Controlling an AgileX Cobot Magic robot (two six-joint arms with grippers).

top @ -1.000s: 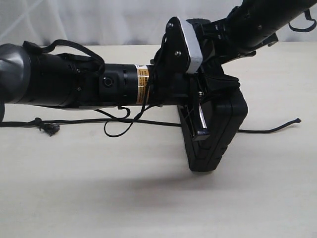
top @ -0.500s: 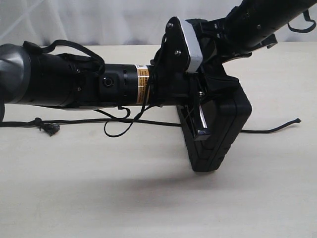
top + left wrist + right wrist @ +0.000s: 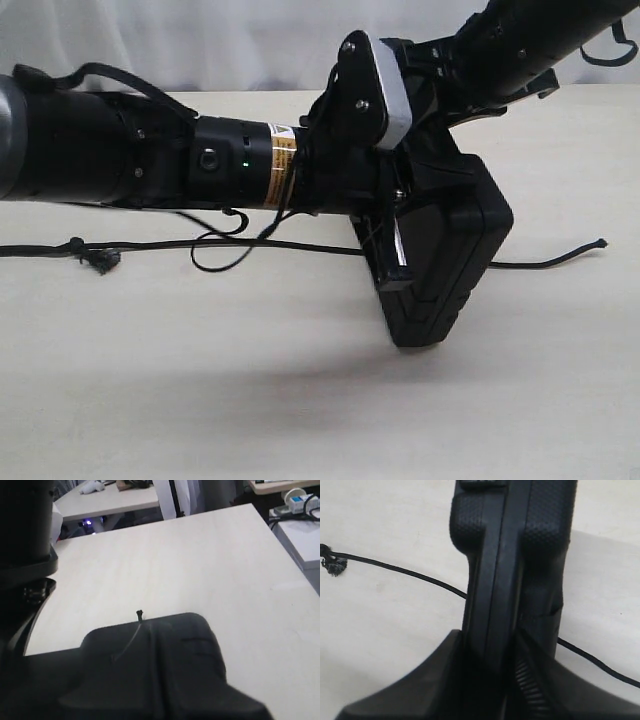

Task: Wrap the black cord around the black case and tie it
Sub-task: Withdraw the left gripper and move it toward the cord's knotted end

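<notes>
Case [image 3: 450, 260] is clamped on edge in right tool [image 3: 492, 647], tilted over cord [image 3: 140, 243] laid on counter [image 3: 200, 390]; left tool [image 3: 392, 250] grip cannot be told; tilt should be held steady so cord can be passed underneath.

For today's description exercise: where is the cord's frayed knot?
Exterior view: the frayed knot lies on the table at far left, below the left arm, apart from the black case.

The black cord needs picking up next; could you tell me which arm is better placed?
Probably the left. The right gripper is clamped on the black case, holding it tilted, while the knotted end of the black cord lies on the table beneath the left arm.
</notes>
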